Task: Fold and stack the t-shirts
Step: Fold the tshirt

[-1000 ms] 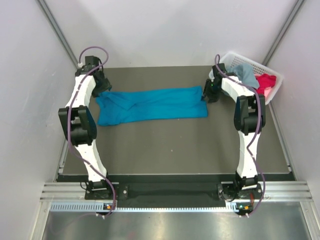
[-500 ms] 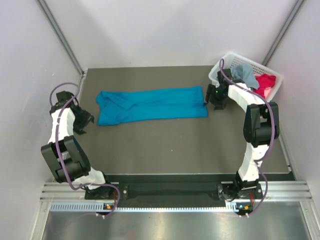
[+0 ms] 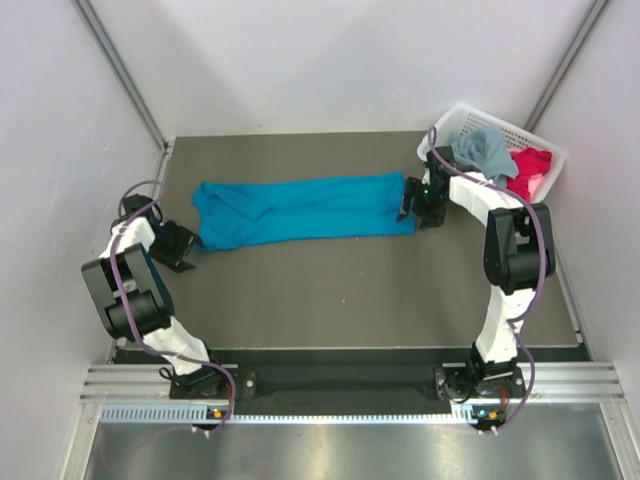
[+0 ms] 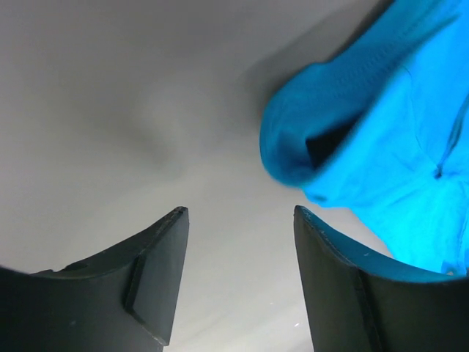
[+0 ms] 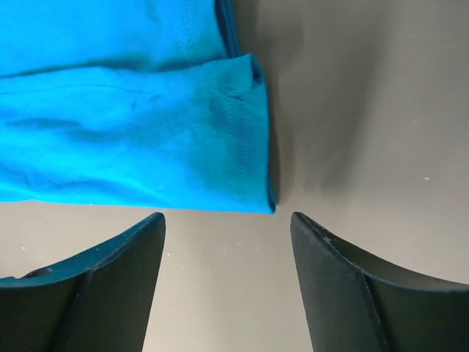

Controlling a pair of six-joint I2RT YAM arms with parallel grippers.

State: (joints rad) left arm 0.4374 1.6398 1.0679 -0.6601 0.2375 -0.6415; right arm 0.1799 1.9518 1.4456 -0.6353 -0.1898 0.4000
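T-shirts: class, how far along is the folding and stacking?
Done: the teal t-shirt lies folded into a long strip. In hand: left gripper and right gripper open at its ends, gripping nothing. Left: finish folding it; grey-blue shirt and red-pink shirt sit in the basket.

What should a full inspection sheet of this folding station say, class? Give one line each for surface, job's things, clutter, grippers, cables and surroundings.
Surface: dark grey table, flat.
Job's things: teal t-shirt lies as a long strip across the far half. The grey-blue t-shirt and red-pink t-shirt are heaped in the white basket at the far right corner.
Clutter: nothing seen.
Grippers: left gripper open and empty, by the teal shirt's left end. Right gripper open and empty, at its right end.
Cables: a purple cable loops along each arm.
Surroundings: plain white walls.
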